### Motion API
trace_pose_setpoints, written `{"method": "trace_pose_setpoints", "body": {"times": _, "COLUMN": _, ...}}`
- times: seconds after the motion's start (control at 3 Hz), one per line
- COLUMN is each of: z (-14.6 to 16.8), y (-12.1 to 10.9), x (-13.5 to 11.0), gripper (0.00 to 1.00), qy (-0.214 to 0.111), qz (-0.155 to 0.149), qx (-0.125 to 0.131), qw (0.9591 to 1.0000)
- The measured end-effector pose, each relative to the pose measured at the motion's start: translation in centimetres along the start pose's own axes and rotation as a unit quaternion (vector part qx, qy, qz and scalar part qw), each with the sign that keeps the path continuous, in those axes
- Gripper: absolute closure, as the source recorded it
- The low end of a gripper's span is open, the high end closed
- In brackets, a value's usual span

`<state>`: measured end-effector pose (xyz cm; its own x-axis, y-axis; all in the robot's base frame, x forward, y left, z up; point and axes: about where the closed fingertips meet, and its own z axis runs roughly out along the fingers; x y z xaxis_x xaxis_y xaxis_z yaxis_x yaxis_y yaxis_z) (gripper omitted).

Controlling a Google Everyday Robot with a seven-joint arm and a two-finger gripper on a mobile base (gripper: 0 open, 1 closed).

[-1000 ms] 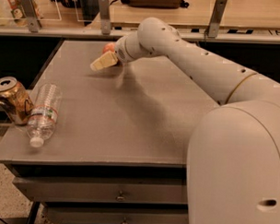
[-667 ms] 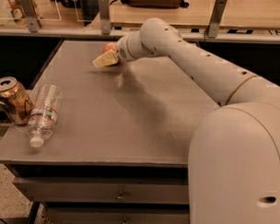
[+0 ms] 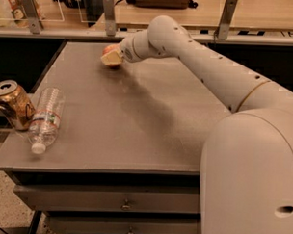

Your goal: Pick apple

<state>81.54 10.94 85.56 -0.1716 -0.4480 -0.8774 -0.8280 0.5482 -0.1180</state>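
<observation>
The apple [image 3: 110,49] is a small orange-red round fruit at the far middle of the grey table [image 3: 136,123]. Only its top and bottom edge show, just behind the cream tip of my gripper [image 3: 111,58]. My gripper is at the end of the white arm [image 3: 197,58], which reaches in from the right, and it sits right at the apple, low over the table. Whether it touches or holds the apple is hidden.
A gold-brown dented can [image 3: 12,104] and a clear plastic bottle [image 3: 44,119] lie at the table's left edge. A rail with posts [image 3: 107,14] and a counter stand behind the table. My white base [image 3: 250,180] fills the right front. Drawers [image 3: 126,204] sit under the table top.
My gripper has shifted slightly upward and away at the apple. The can and the bottle have not moved.
</observation>
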Motion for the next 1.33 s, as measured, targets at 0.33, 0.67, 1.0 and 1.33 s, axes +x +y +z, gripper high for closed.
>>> {"method": "trace_pose_setpoints", "body": {"times": 0.33, "z": -0.4, "y": 0.0, "x": -0.5, "gripper": 0.87, "qy": -0.018, "qz": -0.003, "qx": -0.016, "qw": 0.9997}}
{"method": "trace_pose_setpoints", "body": {"times": 0.67, "z": -1.9, "y": -0.3, "x": -2.2, "gripper": 0.95, "qy": -0.031, "qz": -0.013, "qx": -0.028, "qw": 0.9991}}
{"method": "trace_pose_setpoints", "body": {"times": 1.0, "z": -4.6, "y": -1.1, "x": -3.8, "gripper": 0.9, "qy": -0.03, "qz": -0.019, "qx": -0.03, "qw": 0.9989}}
{"method": "trace_pose_setpoints", "body": {"times": 1.33, "z": -4.3, "y": -0.8, "x": -3.7, "gripper": 1.0, "qy": -0.029, "qz": -0.019, "qx": -0.033, "qw": 0.9989}}
